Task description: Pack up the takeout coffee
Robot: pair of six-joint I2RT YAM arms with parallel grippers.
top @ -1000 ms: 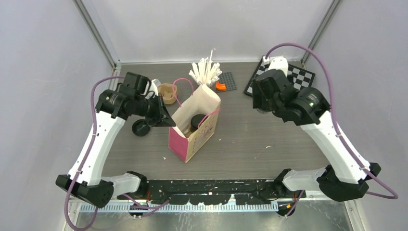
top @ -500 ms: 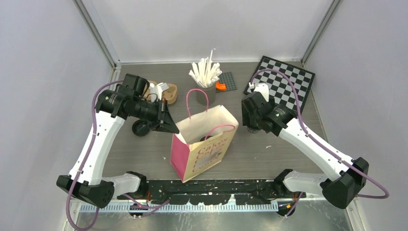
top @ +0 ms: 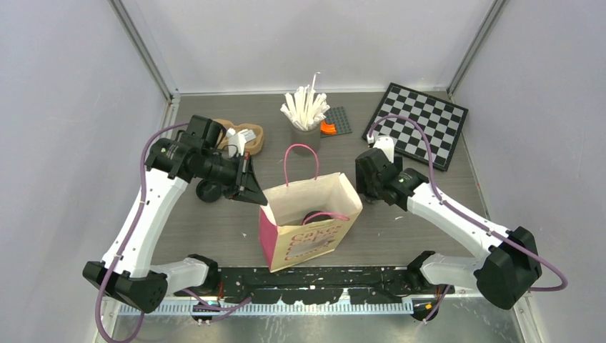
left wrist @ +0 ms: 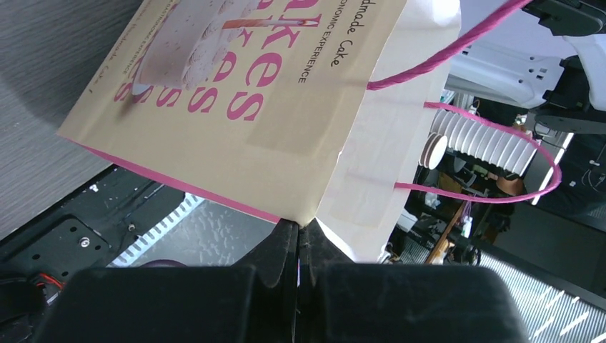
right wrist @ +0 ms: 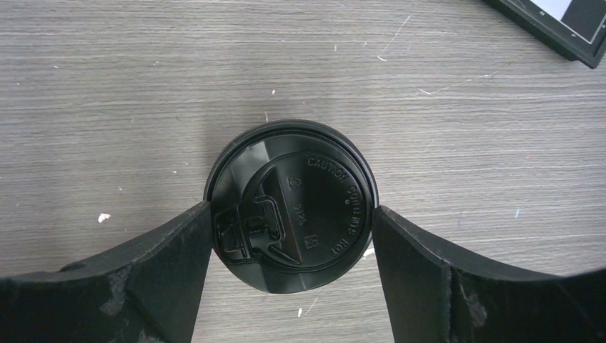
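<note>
**A:** Left side?
**B:** The left gripper (left wrist: 299, 230) is pinched tight on the rim corner of the paper bag (top: 314, 234). 1 dark lid (top: 315, 216) shows inside.
**A:** Right?
**B:** 1 cup (right wrist: 289, 236) stands on the table (right wrist: 464, 107), right of the bag. The right gripper (right wrist: 291, 211) straddles it, fingers wide, at its lid's edges. Whether it is squeezing, I cannot tell.

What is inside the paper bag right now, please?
From above, the paper bag holds one round black lid, apparently a takeout coffee cup, partly crossed by the pink handle. The cup's body and the rest of the bag's floor are hidden by the walls.
</note>
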